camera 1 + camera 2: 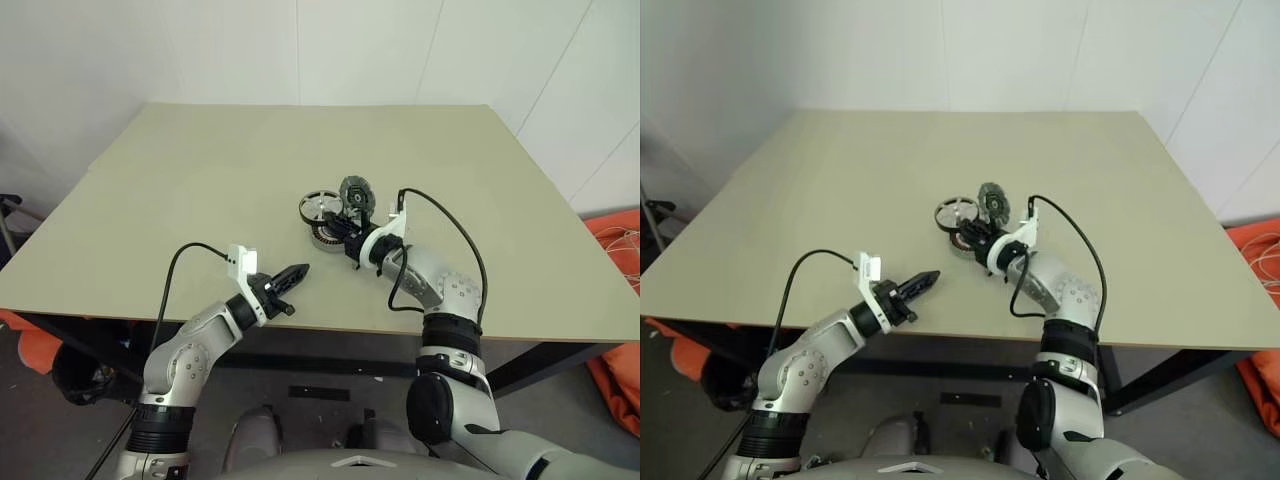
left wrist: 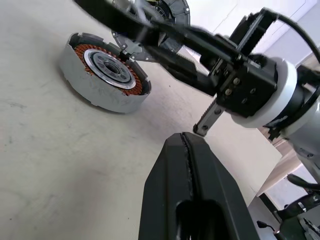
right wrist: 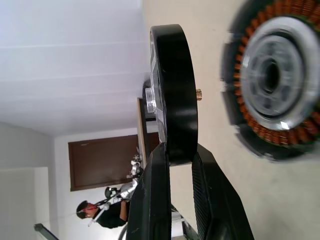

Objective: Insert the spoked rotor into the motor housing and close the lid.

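Observation:
My right gripper (image 1: 342,222) is shut on the dark rim of the spoked rotor (image 1: 320,207), one finger on each face. It holds the rotor (image 3: 172,90) flat, silver spokes up and a small brass pin pointing at the table. The motor housing (image 1: 326,238) lies on the table right beside the rotor, and its copper windings ring a silver centre (image 3: 272,80). The lid (image 1: 356,192), a grey disc with dark patches, sits just behind the right gripper. My left gripper (image 1: 298,272) is shut and empty near the front edge, pointing toward the housing (image 2: 105,75).
The beige table (image 1: 200,180) stretches bare to the left, back and right of the parts. Orange fabric (image 1: 615,250) lies on the floor past the right edge. A person (image 3: 92,212) is far off in the room behind.

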Motion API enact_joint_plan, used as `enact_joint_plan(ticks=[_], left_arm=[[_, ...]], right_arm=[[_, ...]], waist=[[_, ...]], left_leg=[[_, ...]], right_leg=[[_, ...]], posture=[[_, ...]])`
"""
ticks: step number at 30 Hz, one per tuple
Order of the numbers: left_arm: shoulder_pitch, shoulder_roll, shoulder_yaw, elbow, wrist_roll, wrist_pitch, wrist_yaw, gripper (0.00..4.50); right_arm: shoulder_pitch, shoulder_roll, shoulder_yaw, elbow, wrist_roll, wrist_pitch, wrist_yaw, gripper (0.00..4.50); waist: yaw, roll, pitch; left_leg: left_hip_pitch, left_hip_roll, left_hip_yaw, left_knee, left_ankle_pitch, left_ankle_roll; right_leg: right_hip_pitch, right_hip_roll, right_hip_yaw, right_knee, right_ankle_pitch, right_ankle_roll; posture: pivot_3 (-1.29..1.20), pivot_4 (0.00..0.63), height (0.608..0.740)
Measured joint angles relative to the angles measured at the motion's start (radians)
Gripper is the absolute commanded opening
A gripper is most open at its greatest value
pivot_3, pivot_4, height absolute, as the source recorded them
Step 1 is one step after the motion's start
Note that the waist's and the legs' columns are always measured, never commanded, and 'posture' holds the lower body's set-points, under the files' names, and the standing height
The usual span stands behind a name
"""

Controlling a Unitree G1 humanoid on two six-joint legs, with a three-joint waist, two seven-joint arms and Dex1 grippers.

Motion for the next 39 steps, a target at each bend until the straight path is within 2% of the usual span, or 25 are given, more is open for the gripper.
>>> enact_joint_plan(ticks=[32,39], left_arm=[[0.0,0.0,0.0,0.0,-0.001,0.003,0.0,0.0],[0.0,0.0,0.0,0.0,-0.001,0.003,0.0,0.0]], right_arm=[[0.027,-0.043,0.027,0.028,-0.083,-0.046,0.06,0.28],[0.026,-0.043,0.027,0.025,-0.09,-0.047,0.089,2.72]], waist=[[0.0,0.0,0.0],[0.0,0.0,0.0]], left_leg=[[0.0,0.0,0.0,0.0,0.0,0.0],[0.001,0.0,0.0,0.0,0.0,0.0]], right_leg=[[0.0,0.0,0.0,0.0,-0.001,-0.002],[0.001,0.0,0.0,0.0,-0.002,-0.004]], posture=[[0.0,0.0,0.74],[0.0,0.0,0.74]])
